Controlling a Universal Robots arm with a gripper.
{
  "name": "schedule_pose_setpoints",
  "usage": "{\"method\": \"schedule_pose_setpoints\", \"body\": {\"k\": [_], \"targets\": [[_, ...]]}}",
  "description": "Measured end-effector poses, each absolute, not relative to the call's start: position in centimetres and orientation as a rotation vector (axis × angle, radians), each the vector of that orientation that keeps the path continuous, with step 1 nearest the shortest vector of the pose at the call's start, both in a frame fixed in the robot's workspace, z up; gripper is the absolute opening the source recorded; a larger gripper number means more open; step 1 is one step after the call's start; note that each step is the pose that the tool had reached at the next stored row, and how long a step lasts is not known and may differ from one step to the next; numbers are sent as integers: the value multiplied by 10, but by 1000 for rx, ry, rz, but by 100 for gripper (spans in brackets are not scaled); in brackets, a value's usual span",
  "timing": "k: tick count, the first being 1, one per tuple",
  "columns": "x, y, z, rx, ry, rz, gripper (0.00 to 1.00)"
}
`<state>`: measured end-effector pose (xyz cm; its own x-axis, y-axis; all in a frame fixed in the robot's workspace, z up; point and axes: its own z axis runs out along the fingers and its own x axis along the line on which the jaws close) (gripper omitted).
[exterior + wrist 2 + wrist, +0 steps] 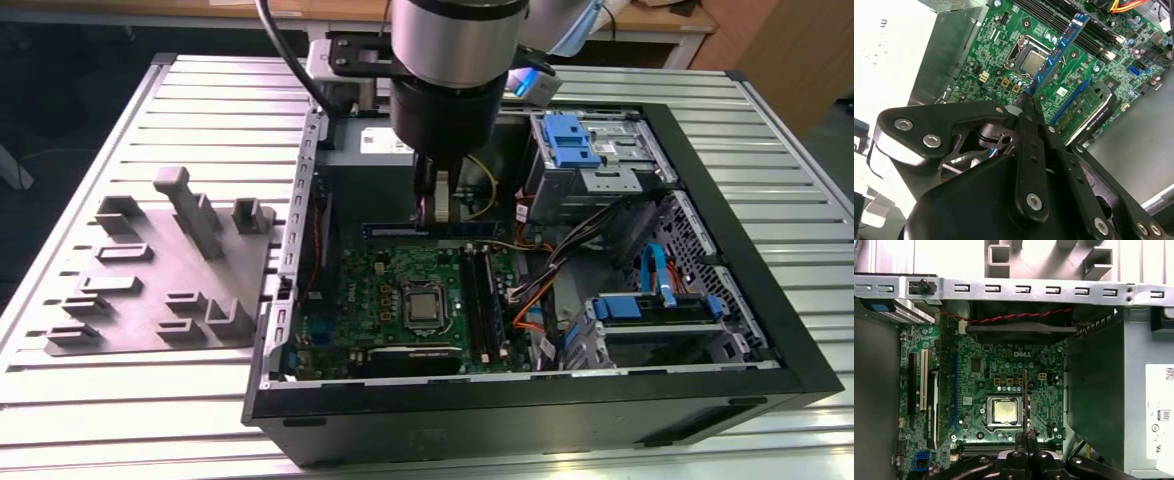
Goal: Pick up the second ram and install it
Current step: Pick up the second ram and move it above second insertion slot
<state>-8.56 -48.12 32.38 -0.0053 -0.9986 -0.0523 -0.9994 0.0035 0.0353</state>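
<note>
The claw [1026,96] is pinched tight on the second ram [1060,47] — the stick pokes out over the green motherboard [979,375], inside the open computer case [790,330] on the bench [134,410]. So the picking up looks done. The putting in is not: the ram hangs above the board, not in the long black slots [489,300]. The claw hides part of the stick — and I cannot tell if another stick sits in those slots.
</note>
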Motion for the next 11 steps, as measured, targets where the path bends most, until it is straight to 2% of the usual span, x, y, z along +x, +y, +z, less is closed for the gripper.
{"method": "schedule_pose_setpoints", "body": {"k": [11], "targets": [[-86, -481, 309, -2207, 2217, 97, 11]]}}
